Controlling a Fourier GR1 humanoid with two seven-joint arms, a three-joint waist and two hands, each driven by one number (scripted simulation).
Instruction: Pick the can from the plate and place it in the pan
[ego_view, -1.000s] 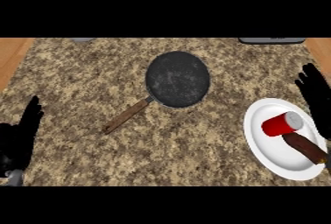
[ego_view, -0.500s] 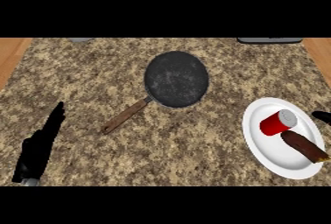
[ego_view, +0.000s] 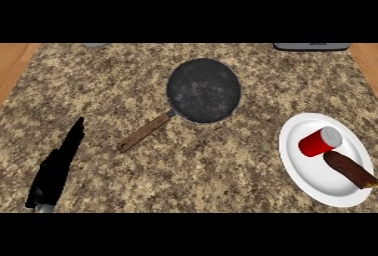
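A red can (ego_view: 320, 142) with a silver top stands upright on the white plate (ego_view: 314, 175) at the right of the counter. The dark round pan (ego_view: 204, 90) sits at the upper middle, its brown wooden handle (ego_view: 145, 132) pointing down-left. My left hand (ego_view: 57, 167) stands at the lower left, fingers straight and pointing up, far from the pan and the plate, holding nothing. My right hand does not show in the head view.
A brown sausage-shaped piece of food (ego_view: 351, 169) lies on the plate just below the can. A dark object (ego_view: 311, 46) sits at the counter's far right edge, a grey one (ego_view: 94, 45) at the far left edge. Wooden strips flank the counter.
My right hand, earlier at the right edge by the plate, has withdrawn out of view. My left hand has shifted right, inward from the left edge.
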